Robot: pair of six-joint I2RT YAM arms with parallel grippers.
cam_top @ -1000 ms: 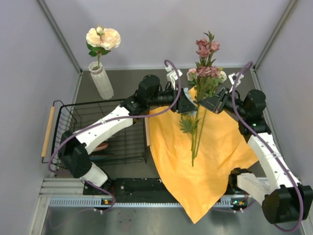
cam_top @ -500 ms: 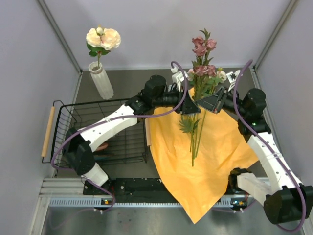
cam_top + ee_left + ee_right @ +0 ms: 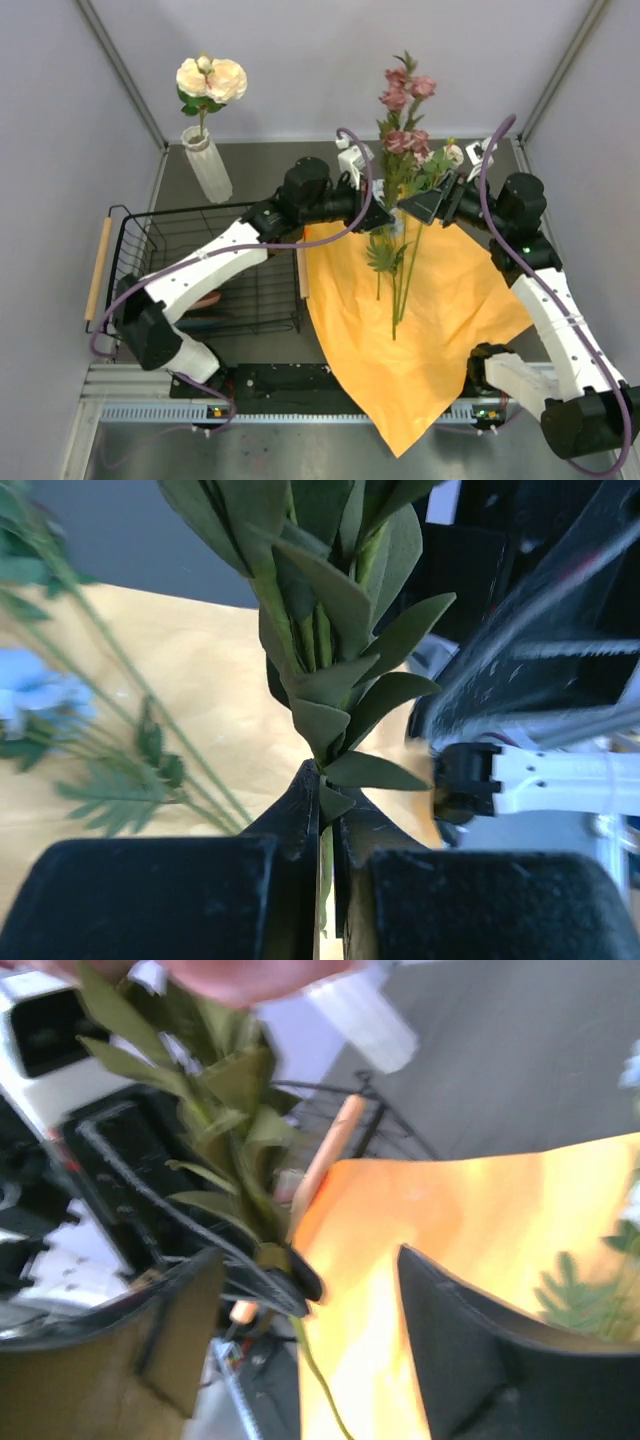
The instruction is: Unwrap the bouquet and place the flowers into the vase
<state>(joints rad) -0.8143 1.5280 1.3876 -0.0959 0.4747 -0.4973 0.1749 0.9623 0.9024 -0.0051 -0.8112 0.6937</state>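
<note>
While the left gripper [image 3: 322, 780] pinched the upright leafy stem of mauve roses [image 3: 398, 100] over the orange paper wrap [image 3: 430, 340], the right gripper [image 3: 310, 1270] stood spread around it | tall white ribbed vase [image 3: 208, 165] stood left of wrap; nearer left arm

A mauve rose stem [image 3: 400, 140] stands upright over the spread orange wrap [image 3: 450, 330], the jaws of the left arm [image 3: 225, 250] and right arm [image 3: 550, 300] at it from either side. Other stems [image 3: 400, 290] lie on the wrap. The vase [image 3: 208, 165] holds a cream rose [image 3: 211, 78] far left

Robot lab cell: grey panel walls [image 3: 40, 200], bolted arms [image 3: 215, 255].
</note>
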